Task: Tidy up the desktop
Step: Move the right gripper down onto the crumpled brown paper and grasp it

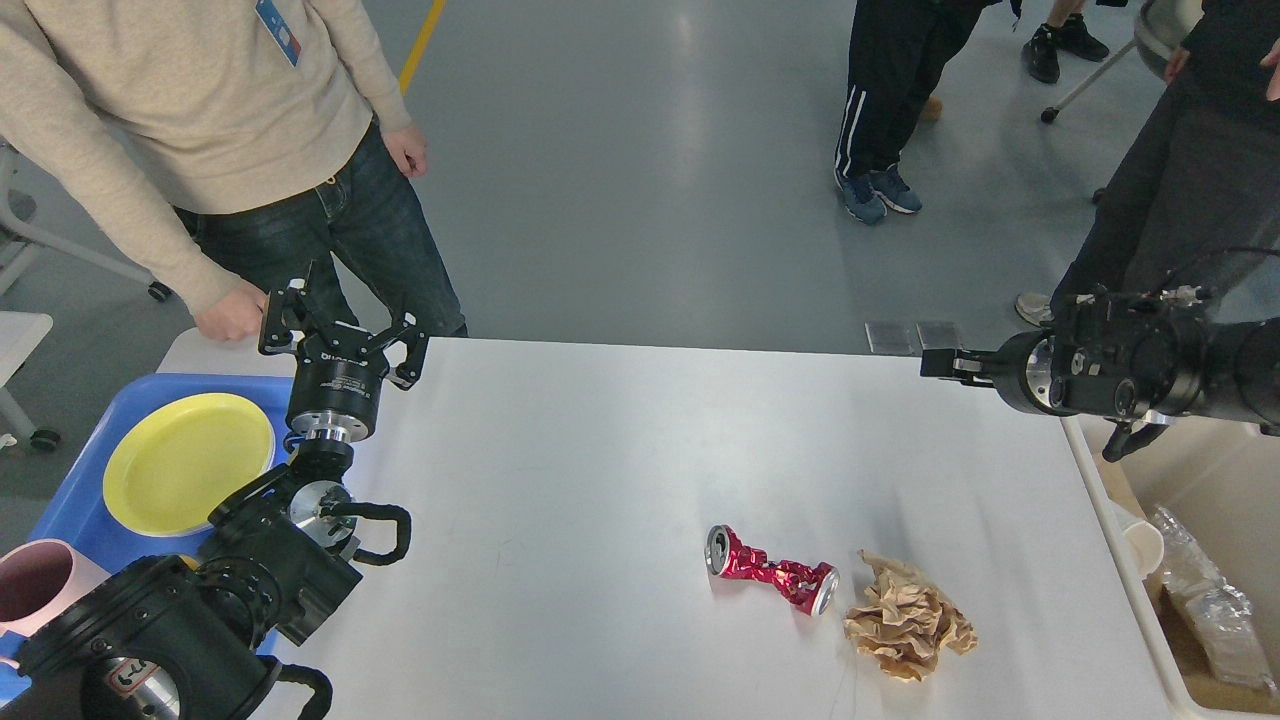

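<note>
Surface point(600, 480) stretched white between both arms, holding rubbish.
A crushed can point(770, 572) lay near crumpled paper point(908, 620); the left tool point(342, 318) stood spread apart, the right tool's point(945, 365) state unclear.

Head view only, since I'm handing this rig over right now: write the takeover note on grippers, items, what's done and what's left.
Left gripper: open, empty, raised over the desktop's left edge beside the blue tray.
Right gripper: seen side-on, state unclear, nothing visibly held, above the far right edge.
On the desktop: crushed red can and crumpled brown paper, close together, front right.
Done: yellow plate and pink cup sit in the tray.
Left: can and paper, probably into the cream bin on the right.
</note>
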Controlling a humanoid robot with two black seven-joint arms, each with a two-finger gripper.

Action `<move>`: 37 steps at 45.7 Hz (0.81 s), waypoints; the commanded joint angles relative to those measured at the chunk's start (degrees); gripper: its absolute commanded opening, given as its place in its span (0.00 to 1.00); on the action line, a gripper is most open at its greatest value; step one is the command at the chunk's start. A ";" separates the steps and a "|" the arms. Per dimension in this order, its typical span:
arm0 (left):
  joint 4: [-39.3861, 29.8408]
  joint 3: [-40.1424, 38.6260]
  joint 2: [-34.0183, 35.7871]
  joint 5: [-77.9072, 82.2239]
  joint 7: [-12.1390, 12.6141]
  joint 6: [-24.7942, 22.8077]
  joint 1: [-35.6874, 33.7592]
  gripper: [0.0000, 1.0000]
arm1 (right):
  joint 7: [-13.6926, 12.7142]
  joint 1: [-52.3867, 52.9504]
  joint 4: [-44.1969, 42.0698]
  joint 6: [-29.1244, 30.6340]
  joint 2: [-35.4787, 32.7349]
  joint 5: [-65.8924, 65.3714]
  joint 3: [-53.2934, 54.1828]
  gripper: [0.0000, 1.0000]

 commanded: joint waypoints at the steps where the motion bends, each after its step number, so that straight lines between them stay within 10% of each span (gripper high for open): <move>1: 0.00 0.00 0.02 0.07 0.00 0.00 0.00 0.96 | 0.03 6.36 4.69 11.07 0.29 0.04 -0.30 1.00; 22: 0.00 0.00 0.02 -0.01 0.00 0.00 0.00 0.96 | 0.03 33.08 9.79 45.96 0.65 -0.04 -5.04 1.00; 37: 0.00 0.00 0.02 -0.01 0.00 0.00 0.00 0.96 | 0.03 34.42 9.62 47.47 1.79 -0.22 -5.05 1.00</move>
